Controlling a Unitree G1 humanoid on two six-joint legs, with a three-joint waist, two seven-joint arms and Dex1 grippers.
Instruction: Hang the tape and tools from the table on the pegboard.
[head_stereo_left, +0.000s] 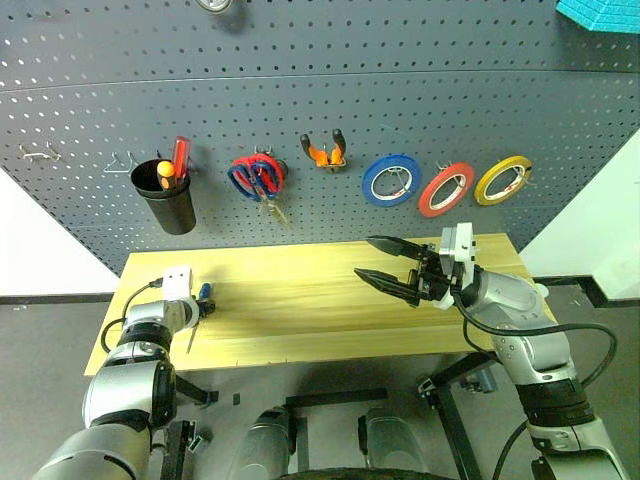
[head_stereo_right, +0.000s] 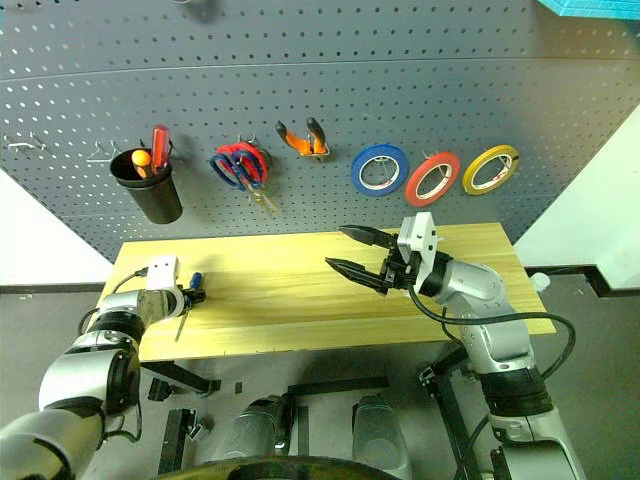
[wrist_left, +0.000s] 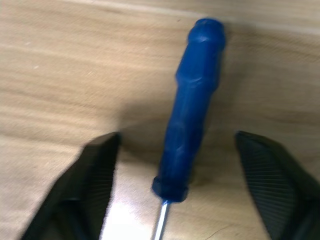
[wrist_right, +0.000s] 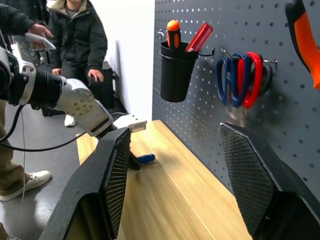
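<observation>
Now, by parts:
Left gripper (wrist_left: 175, 190): released, fingers either side of the handle, not touching it.
Blue-handled screwdriver (wrist_left: 192, 105): flat on the surface (head_stereo_left: 300, 300) near its left edge.
Handling: probably light, rigid, smooth; best pinched mid-handle.
Right gripper (head_stereo_left: 388, 268): released, empty, above the right half.

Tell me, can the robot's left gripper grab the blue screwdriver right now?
Probably yes. The left gripper is open, one finger on each side of the blue screwdriver, which lies flat on the table. Nothing sits between them.
</observation>
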